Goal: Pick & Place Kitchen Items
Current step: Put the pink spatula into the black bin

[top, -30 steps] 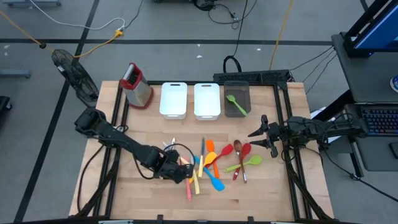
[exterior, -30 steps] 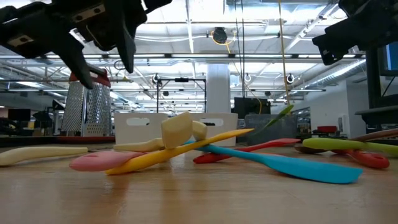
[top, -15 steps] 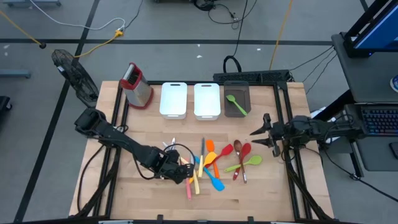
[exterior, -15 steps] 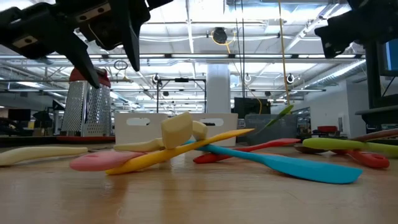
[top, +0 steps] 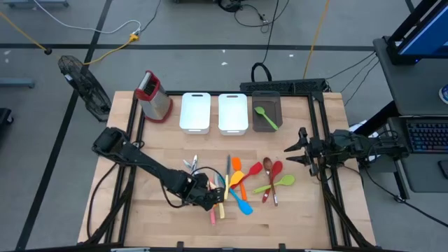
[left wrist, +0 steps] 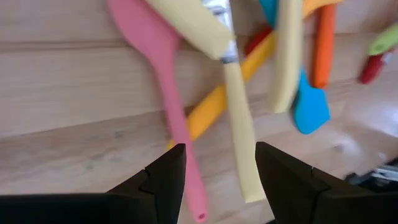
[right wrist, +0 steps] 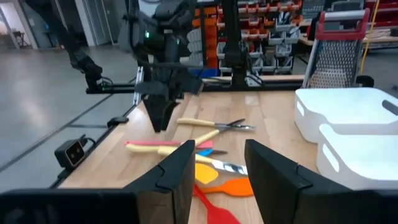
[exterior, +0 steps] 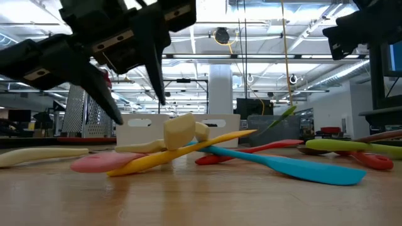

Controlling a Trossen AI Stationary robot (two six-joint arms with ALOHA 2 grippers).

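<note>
We see the kitchen items [top: 241, 183], a heap of bright spoons and spatulas crossed over one another on the wooden worktop [top: 161, 217]. The left gripper [top: 210, 198] hangs above the heap's edge, fingers [left wrist: 166, 177] apart and empty, a pink spatula [left wrist: 158, 74] and a pale-handled tool [left wrist: 239, 143] between them. The right gripper [top: 292, 151] waits beside the heap, fingers spread. Our high view shows a green spoon [top: 264, 117] in the dark bin [top: 266, 96].
</note>
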